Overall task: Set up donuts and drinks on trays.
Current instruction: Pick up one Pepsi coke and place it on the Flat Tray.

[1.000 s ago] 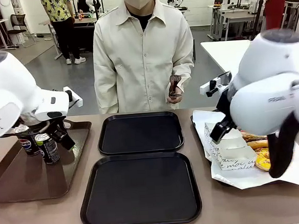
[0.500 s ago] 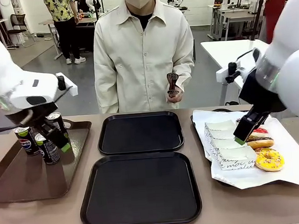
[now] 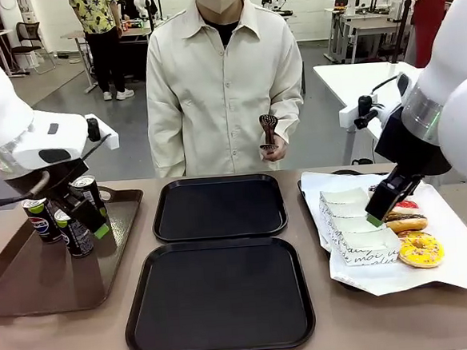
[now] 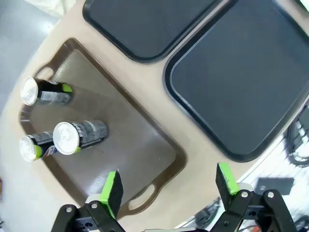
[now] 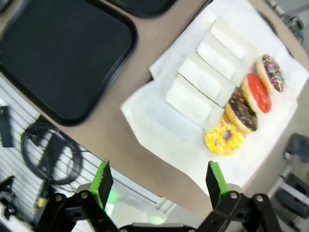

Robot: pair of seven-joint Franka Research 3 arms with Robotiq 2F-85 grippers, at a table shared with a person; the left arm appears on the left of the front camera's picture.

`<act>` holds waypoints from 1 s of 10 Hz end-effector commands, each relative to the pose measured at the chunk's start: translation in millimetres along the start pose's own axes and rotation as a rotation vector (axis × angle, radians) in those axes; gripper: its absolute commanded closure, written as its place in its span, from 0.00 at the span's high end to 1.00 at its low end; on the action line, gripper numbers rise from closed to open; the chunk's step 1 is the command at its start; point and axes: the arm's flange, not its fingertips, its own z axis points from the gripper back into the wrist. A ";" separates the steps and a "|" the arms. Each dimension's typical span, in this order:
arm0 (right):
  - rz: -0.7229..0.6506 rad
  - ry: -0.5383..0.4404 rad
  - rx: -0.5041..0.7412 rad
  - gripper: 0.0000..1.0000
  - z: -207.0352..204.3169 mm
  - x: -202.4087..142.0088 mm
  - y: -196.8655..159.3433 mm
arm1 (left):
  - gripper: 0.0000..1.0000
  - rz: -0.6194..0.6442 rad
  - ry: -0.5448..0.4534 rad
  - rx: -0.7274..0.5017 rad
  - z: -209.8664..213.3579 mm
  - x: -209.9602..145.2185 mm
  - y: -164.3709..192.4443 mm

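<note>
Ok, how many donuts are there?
4, in one row on the white paper beside the boxes: a yellow donut, a chocolate donut, a red-iced donut and a dark sprinkled donut. None seems hidden.

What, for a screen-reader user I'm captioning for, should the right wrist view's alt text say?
Looking down past the open right gripper: four donuts in a row on white paper, yellow-sprinkled, chocolate, red-iced and dark sprinkled, with four white boxes lined up alongside. A black tray lies on the table at the picture's left.
</note>
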 end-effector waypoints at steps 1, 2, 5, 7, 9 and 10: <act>-0.254 -0.172 0.302 1.00 -19.4 -40.9 -53.2 | 1.00 0.206 -0.155 -0.243 2.8 -26.4 34.3; -0.347 -0.223 0.423 1.00 -27.2 -61.0 -77.0 | 1.00 0.288 -0.229 -0.386 3.1 -42.9 55.8; -0.684 -0.443 0.769 1.00 -43.1 -136.8 -151.1 | 1.00 0.484 -0.470 -0.765 -3.4 -104.4 115.8; -0.819 -0.505 0.879 1.00 -56.7 -199.8 -186.1 | 1.00 0.579 -0.550 -0.870 -9.2 -153.4 145.3; -0.863 -0.509 0.920 1.00 -62.6 -252.9 -200.7 | 1.00 0.689 -0.579 -0.911 -22.9 -206.6 164.7; -0.868 -0.460 0.915 1.00 -64.7 -267.0 -202.8 | 1.00 0.709 -0.564 -0.918 -24.2 -220.8 168.5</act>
